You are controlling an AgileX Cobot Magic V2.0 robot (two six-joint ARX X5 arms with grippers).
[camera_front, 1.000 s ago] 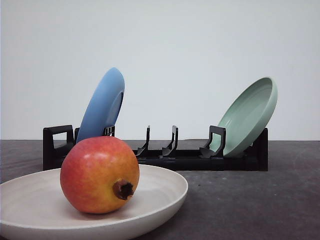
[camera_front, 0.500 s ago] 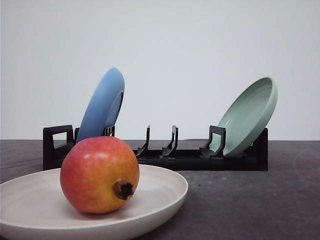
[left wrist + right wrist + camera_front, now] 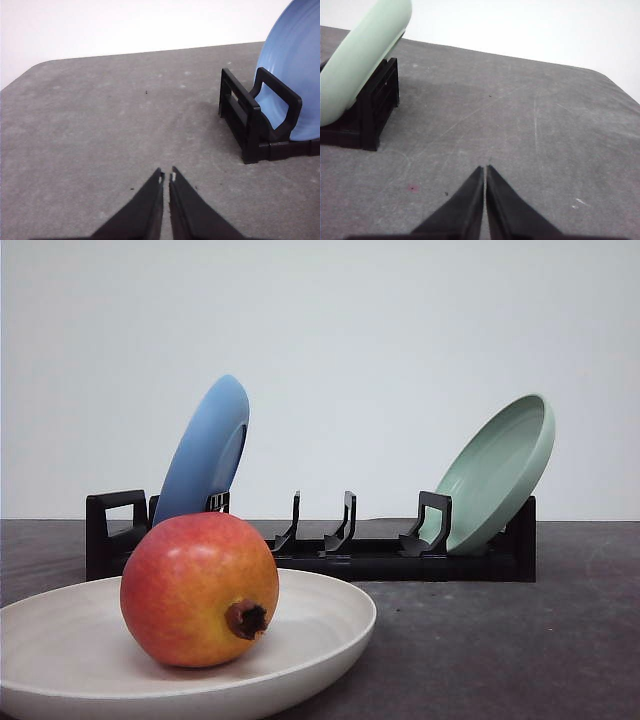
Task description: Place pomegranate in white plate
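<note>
Sitting near the middle of the white plate [image 3: 320, 625], the pomegranate [image 3: 198, 588] rests on the dish's inner surface with its dark calyx turned toward the camera. Nothing has shifted across the last second: fruit, plate and rack lie exactly as before, which I judge to mean the placing is done and settled. Behind them the black dish rack [image 3: 380, 558] holds the blue plate [image 3: 205, 452] at its left end and the pale green plate [image 3: 500, 472] at its right, both leaning. The wrist views add what the front view lacks: the left claw [image 3: 166, 176] and the right claw [image 3: 485, 169], each pinched narrow on nothing, over bare grey worktop [image 3: 545, 135] beside the rack's ends.
</note>
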